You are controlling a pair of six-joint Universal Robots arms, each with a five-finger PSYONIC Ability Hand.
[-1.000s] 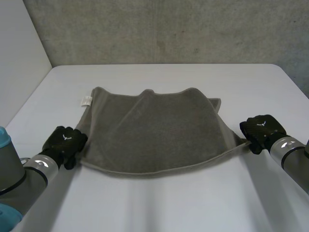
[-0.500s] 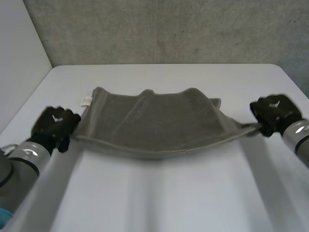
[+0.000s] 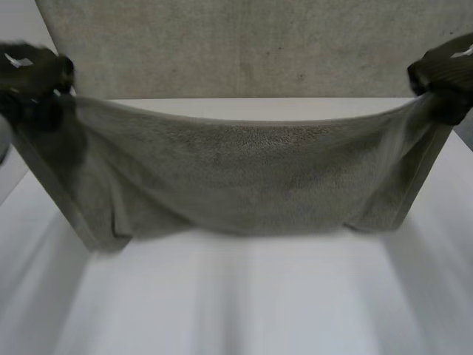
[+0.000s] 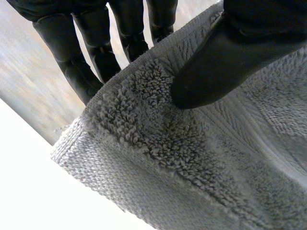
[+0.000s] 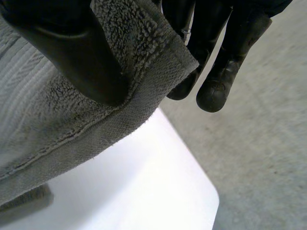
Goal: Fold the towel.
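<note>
The grey terry towel (image 3: pixel 244 177) hangs sagging above the white bench (image 3: pixel 244 310), its lower part seemingly resting on it. The left robot hand (image 4: pixel 225 62) and right robot hand (image 5: pixel 72 52) each pinch an upper corner between thumb and fingers. Soft, limp, light; looped pile, flat woven hem, so corners likely hold best

The towel (image 3: pixel 244 177) is up, a grey-brown terry cloth spread wide like a hammock! Its top edge runs from a corner at 10 o'clock, pinched in the left hand (image 3: pixel 33 74), to a corner at 2 o'clock, pinched in the right hand (image 3: pixel 443 78), dipping in the middle. The body drapes toward 6 o'clock, its lower folds meeting the table (image 3: pixel 244 296). It has looped pile and a flat woven hem.
</note>
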